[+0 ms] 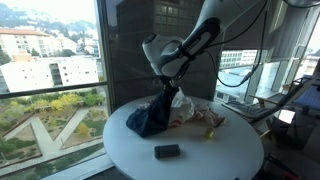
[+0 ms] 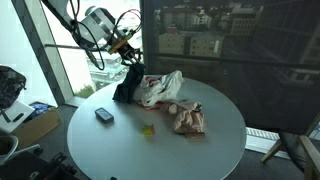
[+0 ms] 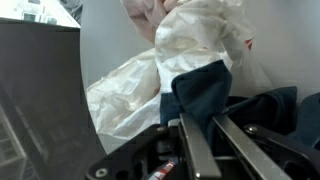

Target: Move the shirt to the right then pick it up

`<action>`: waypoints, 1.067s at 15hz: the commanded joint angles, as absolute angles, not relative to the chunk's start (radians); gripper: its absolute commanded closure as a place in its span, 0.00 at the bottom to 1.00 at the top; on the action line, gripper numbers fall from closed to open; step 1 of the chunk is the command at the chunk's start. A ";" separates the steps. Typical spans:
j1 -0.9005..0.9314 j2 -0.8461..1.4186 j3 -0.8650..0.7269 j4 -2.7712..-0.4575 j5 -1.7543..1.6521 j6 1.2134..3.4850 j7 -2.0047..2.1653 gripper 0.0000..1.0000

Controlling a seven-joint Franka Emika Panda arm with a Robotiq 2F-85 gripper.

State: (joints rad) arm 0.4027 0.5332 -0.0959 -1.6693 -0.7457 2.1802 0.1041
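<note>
One claw (image 1: 163, 88) was found clenched on the shirt (image 1: 150, 118), a fold of the dark cloth being pinched between its fingers (image 3: 188, 140). The shirt was hung aslant below the claw, its long axis leaning down to the left. Its lower end appeared to rest on the table (image 1: 215, 155) near the window edge, just beside a white bag (image 1: 181, 104). A sideways move to the right was judged to be called for.
</note>
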 commanded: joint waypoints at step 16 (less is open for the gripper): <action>0.127 0.254 0.001 -1.990 -0.907 1.888 0.102 0.90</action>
State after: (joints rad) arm 0.1551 0.3028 -0.0031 -1.9311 -0.8629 1.8913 0.0983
